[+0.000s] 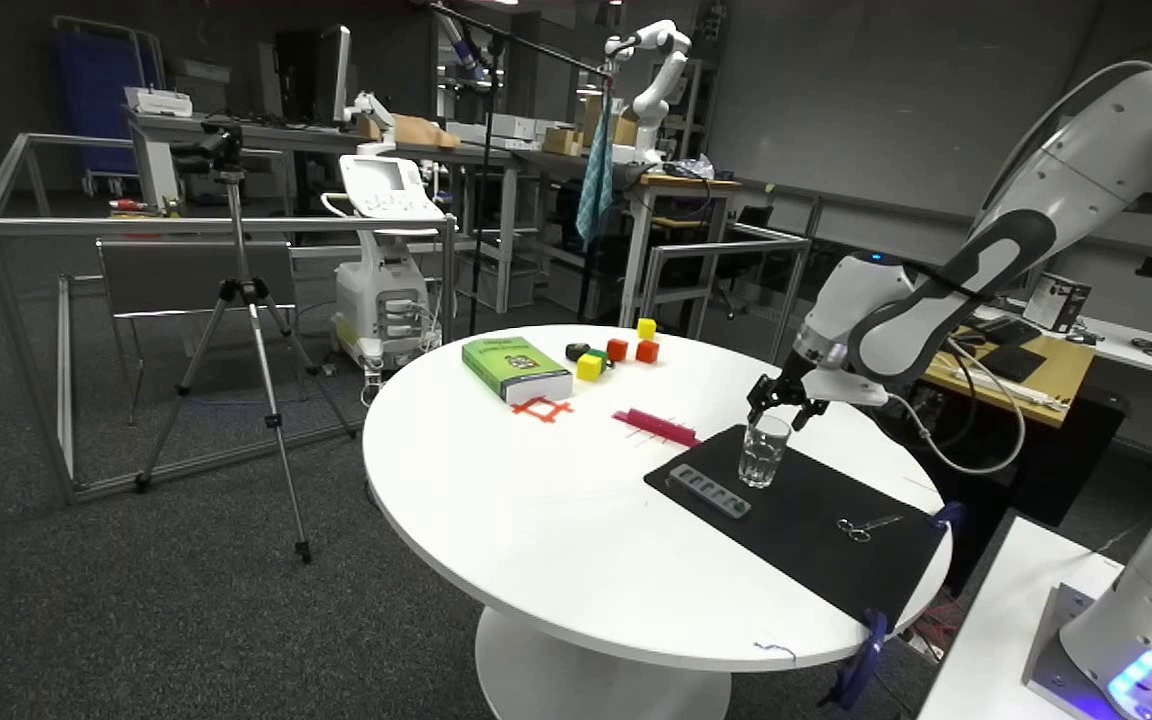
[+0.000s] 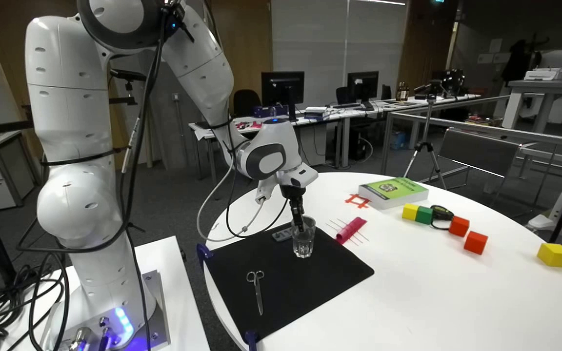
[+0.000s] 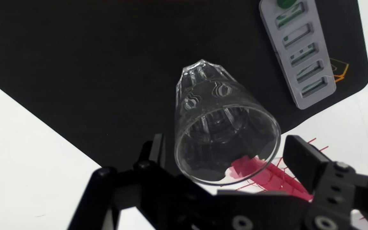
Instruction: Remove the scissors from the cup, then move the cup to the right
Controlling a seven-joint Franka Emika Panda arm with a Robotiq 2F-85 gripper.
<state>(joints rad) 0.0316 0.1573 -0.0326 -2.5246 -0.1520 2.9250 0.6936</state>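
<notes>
In the wrist view, your end effector had its 2 fingers spread apart in the lower half of the frame, and the rim of the clear cup showed between them. You could see the black mat between the finger at the left of the frame and the cup; the finger at the right was just beside the rim, but you could not tell whether it touched. In both exterior views the cup stood upright on that mat, right of and below the centre. Your scissors lay on the same mat, well apart from the cup, low and left of centre in an exterior view. At the upper right of the wrist view you had a grey slotted case, also on the mat. A pink strip lay just beside the mat on the white worktop.
</notes>
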